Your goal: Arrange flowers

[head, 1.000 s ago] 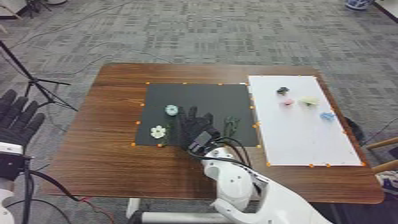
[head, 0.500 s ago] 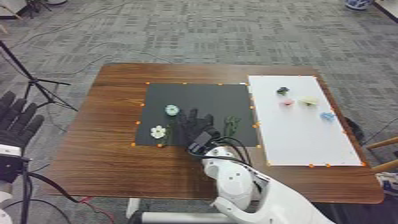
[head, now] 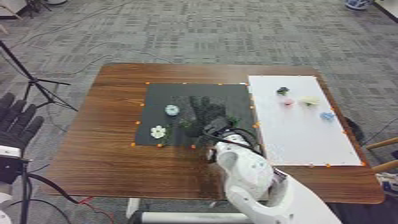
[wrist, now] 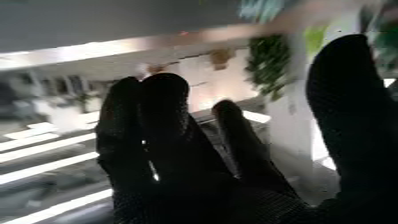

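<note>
Your right hand (head: 210,116) is over the black mat (head: 163,93), right of its middle, pointing away from you, white arm coming in from the near side of the table (head: 107,107). Fingers extended, thumb apart: it's released, nothing gripped. Right wrist view agrees: on that hand (wrist: 169,145) the fingers stand straight, with a gap to the thumb, and a leafy green shape (wrist: 269,62) shows beyond in that gap, blurred, can't tell you what it is. You've got greenery (head: 234,121) on the mat just right of the hand and more green (head: 187,123) just left of it; can't tell if either touches the glove. Left of the hand on the mat: pale blue flower (head: 172,110), and nearer you, the white flower (head: 158,132), the two apart. Right of the mat is the white board (head: 306,145), running along the table's right side. Four blooms on its far half: dark flower (head: 282,90) farthest, pink flower (head: 287,102) just nearer you, cream flower (head: 309,100) beside the pink, blue flower (head: 328,116) by the right edge, nearest you of the four. Your left hand (head: 18,122) is off the table's left side, well apart from the mat, fingers straight, released, holding nothing.
</note>
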